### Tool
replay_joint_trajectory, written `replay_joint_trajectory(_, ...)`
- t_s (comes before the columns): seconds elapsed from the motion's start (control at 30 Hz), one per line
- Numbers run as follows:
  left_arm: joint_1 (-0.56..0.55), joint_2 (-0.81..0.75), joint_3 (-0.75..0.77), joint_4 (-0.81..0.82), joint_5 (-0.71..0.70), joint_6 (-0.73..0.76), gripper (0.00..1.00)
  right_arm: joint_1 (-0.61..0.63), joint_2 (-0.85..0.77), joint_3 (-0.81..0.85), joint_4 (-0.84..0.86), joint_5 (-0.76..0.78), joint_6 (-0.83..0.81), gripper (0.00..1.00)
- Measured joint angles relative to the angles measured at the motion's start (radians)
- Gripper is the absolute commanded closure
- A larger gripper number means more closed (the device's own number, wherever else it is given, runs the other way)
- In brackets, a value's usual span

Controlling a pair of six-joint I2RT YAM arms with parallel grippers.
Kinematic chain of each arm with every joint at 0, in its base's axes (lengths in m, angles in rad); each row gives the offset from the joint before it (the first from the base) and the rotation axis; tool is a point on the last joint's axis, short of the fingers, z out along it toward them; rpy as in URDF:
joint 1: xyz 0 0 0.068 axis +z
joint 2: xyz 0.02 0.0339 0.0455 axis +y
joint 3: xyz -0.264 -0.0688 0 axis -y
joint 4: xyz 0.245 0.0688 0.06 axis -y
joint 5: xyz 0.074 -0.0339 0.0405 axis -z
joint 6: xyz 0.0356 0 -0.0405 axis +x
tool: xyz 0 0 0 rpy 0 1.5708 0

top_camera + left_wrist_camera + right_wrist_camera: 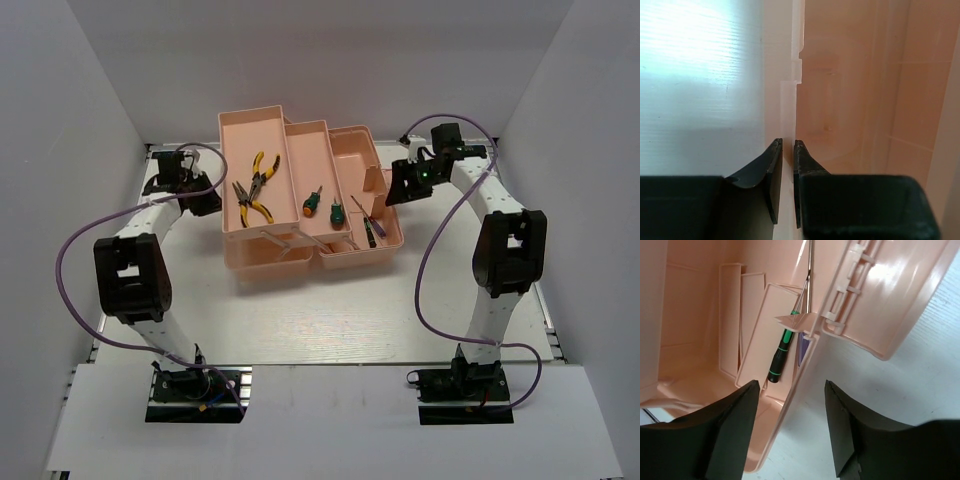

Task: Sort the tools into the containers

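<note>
Yellow-and-black handles mark the 2 pliers (257, 186), lying close together in the toolbox's left tray. 2 stubby screwdrivers (313, 202) with green handles, one orange at its end, lie in its middle tray. The thin dark green screwdriver (779, 354) and a purple-handled one lie in its right compartment, against a slanted divider. All 6 tools look already binned, so I judge the sorting close to done.

They should handle as stiff, fairly light pieces. The pliers are likely the heaviest and best pinched across both grips near the pivot. The round screwdrivers are prone to roll and best taken across the handle, not the slick steel shaft.

The toolbox (270, 268) is translucent salmon-pink plastic, thin-walled and glossy, with moulded ribs and hinge clips. It probably flexes and slides easily when nudged. On its left wall the left gripper (787, 145) is pinched nearly closed, the tray's thin rim clamped between its black pads (774, 175). At the toolbox's right edge the right gripper (791, 385) stands wide apart and grasps nothing; the box's rim runs between its jaws without visible contact. Under the toolbox lies a white, finely ribbed table (330, 310).
</note>
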State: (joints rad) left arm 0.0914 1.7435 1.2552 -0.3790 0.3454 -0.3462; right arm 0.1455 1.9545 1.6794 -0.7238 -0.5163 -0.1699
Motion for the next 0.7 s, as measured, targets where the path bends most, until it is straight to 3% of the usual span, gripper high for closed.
replay_joint_trajectory(0.33, -0.080, 0.000, 0.100, -0.093, -0.169, 0.027, 1.00, 0.027, 0.000, 0.000, 0.048, 0.077, 0.085, 0.37)
replay_joint_trajectory(0.7, -0.132, 0.000, 0.217, -0.142, -0.251, 0.040, 1.00, 0.047, 0.001, -0.002, 0.069, 0.227, 0.109, 0.42)
